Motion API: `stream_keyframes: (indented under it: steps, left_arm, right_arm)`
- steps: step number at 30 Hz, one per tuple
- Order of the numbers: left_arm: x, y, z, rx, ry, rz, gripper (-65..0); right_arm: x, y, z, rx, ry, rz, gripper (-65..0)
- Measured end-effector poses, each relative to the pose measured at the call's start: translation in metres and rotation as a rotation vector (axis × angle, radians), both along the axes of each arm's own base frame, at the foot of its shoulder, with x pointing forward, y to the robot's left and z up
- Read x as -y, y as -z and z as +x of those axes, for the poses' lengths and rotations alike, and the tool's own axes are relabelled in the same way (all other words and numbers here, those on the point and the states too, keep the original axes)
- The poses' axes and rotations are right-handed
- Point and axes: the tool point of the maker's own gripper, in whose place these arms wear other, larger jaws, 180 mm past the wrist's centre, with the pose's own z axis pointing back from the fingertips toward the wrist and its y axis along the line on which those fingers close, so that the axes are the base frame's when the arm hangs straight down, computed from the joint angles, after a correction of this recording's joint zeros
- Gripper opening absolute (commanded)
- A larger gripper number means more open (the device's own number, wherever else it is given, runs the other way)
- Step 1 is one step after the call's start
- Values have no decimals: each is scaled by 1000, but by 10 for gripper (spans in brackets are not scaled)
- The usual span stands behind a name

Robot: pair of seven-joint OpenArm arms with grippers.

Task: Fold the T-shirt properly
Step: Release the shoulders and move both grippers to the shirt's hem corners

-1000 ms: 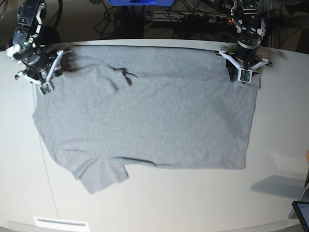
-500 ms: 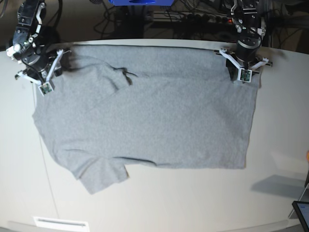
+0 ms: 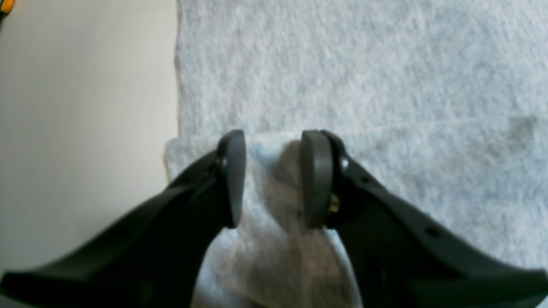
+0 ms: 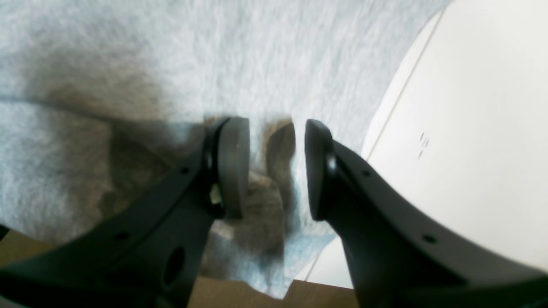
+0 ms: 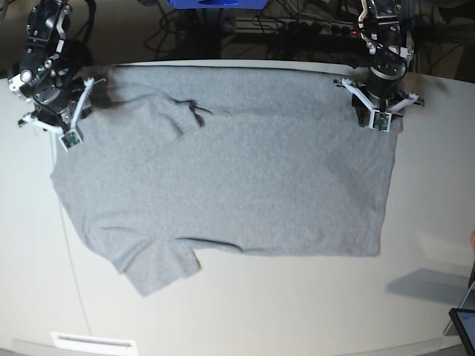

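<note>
Here both arms' fingers [image 3: 233,177] are part open and empty above the T-shirt.

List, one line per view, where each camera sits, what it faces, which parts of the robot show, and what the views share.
Base: high above the table, looking down on the spread grey T-shirt; both arms at its far corners, left gripper on picture right, right gripper on picture left.
Left wrist: on the left arm, looking along its fingers, which are apart and empty over the T-shirt near its edge.
Right wrist: on the right arm, fingers part open and empty above the T-shirt.
Shared: all three show the T-shirt and pale table.
</note>
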Motion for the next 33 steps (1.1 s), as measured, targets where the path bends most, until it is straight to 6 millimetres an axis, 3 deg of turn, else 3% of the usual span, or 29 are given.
stream_keyframes:
  steps: [7,9,13,17,18,21,23,26,30,33]
  left_arm:
    - [7,-37,20,102,28,23,-432]
    - [2,-37,27,67,-8,29,-432]
    - [-7,-57,55,105,-50,37,-427]
    - [-30,-75,67,149,-117,69,-427]
    - [-33,-80,72,165,-120,75,-427]
    - [-38,-94,82,199,-100,97,-427]
    - [-43,-97,82,206,-108,107,-427]
    - [-44,-95,81,197,-109,108,-427]
    - [-45,-86,80,178,-114,97,-427]
    - [-48,-73,76,142,-125,86,-427]
  right_arm:
    - [1,-21,23,77,-13,-17,-434]
    - [9,-37,43,123,-24,-45,-422]
    - [34,-79,87,213,3,-126,-312]
    - [44,-104,116,255,49,-102,-303]
    - [55,-107,123,251,93,-99,-303]
    - [82,-96,144,189,191,-52,-302]
    - [84,-73,147,113,214,-8,-300]
    - [73,-54,160,55,209,70,-300]
    - [62,-66,199,91,202,181,-299]
    - [36,-57,215,76,184,374,-261]
